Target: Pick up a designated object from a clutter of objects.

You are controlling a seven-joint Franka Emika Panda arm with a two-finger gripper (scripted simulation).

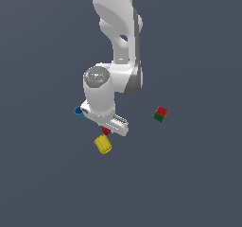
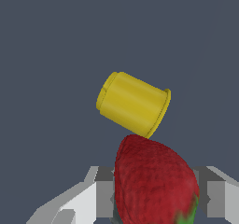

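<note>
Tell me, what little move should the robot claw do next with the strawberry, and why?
Probably close the claw on the strawberry and then lift straight up. In the wrist view the berry sits between the fingers, and the yellow cylinder lies very close beside it, so a sideways move might bump it.

The exterior view looks steeply down from afar on the yellow cylinder (image 1: 103, 144), while the wrist view sits close above it (image 2: 133, 104), sharing the strawberry (image 2: 154, 181) beside it.

Strawberry (image 2: 154, 181) rough, pitted, matt; yellow cylinder (image 2: 133, 104) smooth, plastic-looking, ribbed.
</note>
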